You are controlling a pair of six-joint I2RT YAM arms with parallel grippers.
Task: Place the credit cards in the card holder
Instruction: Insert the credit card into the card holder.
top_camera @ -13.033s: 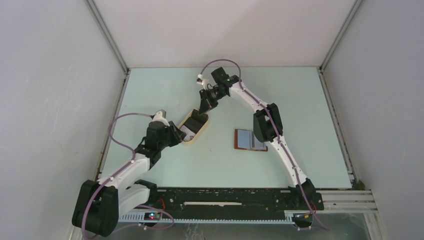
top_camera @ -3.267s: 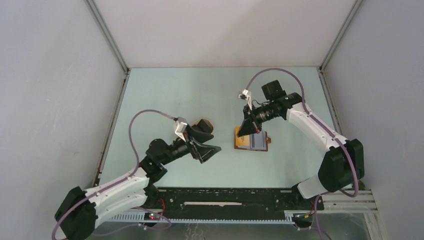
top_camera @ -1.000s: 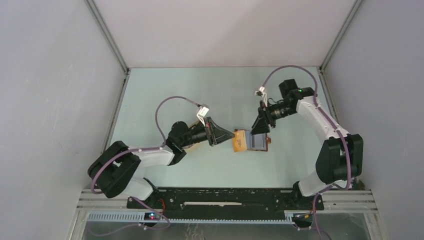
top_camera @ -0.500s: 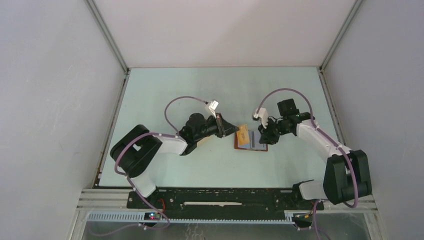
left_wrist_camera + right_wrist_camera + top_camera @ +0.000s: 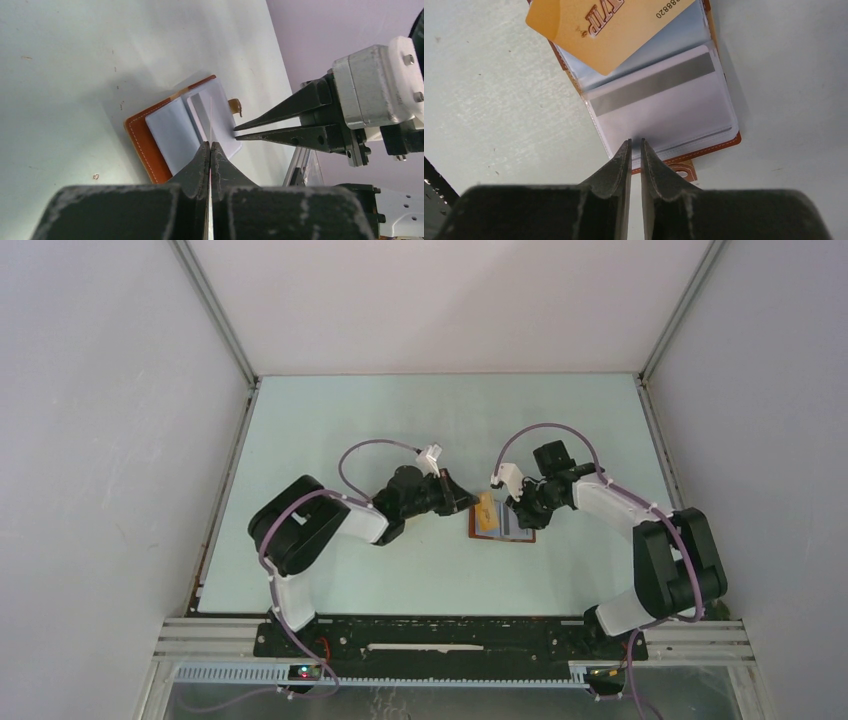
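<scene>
Two changes: my left gripper (image 5: 210, 145), clamped shut on the orange card (image 5: 609, 30), has carried it over the open card holder (image 5: 142, 150); my right gripper (image 5: 636, 142) has moved, still open a slit, to its clear sleeve (image 5: 664, 115), grip uncertain. Insertion looks next.

card text | gold card (image 5: 616, 40) | "VIP" | number ending "88820", its start cut off
</scene>
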